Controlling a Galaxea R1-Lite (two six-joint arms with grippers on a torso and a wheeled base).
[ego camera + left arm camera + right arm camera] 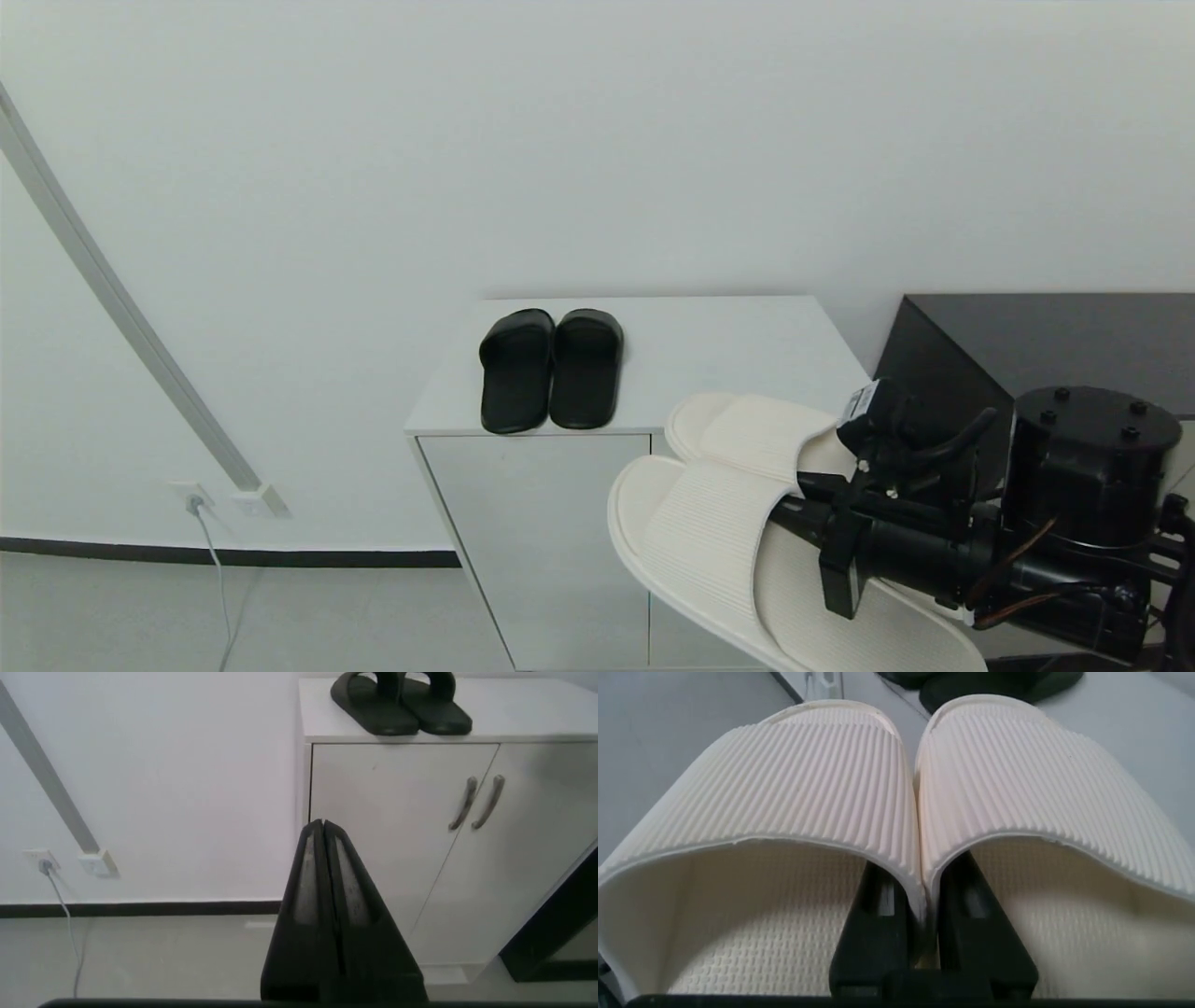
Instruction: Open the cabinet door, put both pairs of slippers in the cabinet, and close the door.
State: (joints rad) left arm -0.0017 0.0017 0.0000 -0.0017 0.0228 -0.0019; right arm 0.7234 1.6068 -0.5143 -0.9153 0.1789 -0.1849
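The white slippers (709,541) are gripped by their adjoining straps in the right gripper (920,905), at the lower right of the head view, with toes aimed toward the shut cabinet (541,541) at lower centre. The left gripper (322,835) is closed and empty, so the door handles (462,803) are judged its to pull.

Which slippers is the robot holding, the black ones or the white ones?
The white ribbed pair, pinched together by the right tool. The black pair sits untouched on top of the cabinet.
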